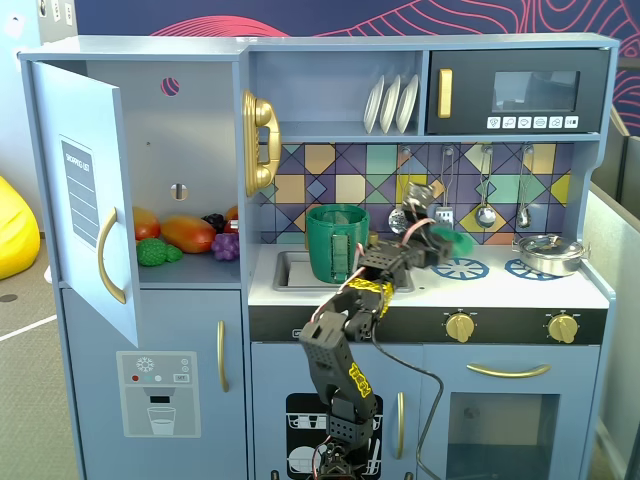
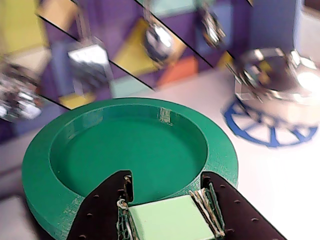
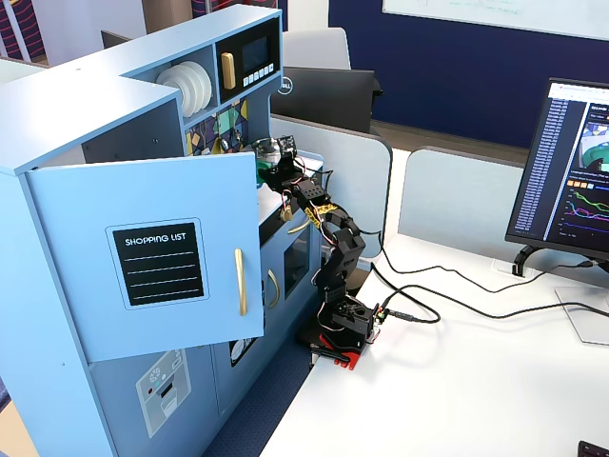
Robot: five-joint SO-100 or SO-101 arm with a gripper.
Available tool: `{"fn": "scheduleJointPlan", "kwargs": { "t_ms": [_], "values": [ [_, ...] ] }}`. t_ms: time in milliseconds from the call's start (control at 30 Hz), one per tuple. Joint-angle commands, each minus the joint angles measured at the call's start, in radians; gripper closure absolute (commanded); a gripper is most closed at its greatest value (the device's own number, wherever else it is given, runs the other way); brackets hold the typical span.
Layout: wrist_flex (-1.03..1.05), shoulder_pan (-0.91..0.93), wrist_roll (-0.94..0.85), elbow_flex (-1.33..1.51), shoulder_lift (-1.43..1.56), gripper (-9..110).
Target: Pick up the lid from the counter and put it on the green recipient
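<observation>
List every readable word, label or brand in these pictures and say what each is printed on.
"SHOPPING LIST": chalkboard panel on the open cupboard door.
"DELL": back of the black monitor.
Too small to read: microwave buttons, computer screen text, fridge dispenser icons.

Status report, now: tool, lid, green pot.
Tool shut on the lid by its square knob, lid lifted off the counter. Green pot open by the sink, left of the tool in a fixed view. Nothing between them.
</observation>
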Motion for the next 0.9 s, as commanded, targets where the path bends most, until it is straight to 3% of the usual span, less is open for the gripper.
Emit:
{"fn": "scheduleJointPlan", "kwargs": {
  "t_ms": [0, 367, 867],
  "values": [
    [0.049, -0.044, -0.002, -0.133, 0.124, 101],
    [0.124, -0.161, 0.049, -0.281, 0.126, 102],
    [0.164, -0.371, -0.046, -0.364, 0.041, 102]
  ]
}}
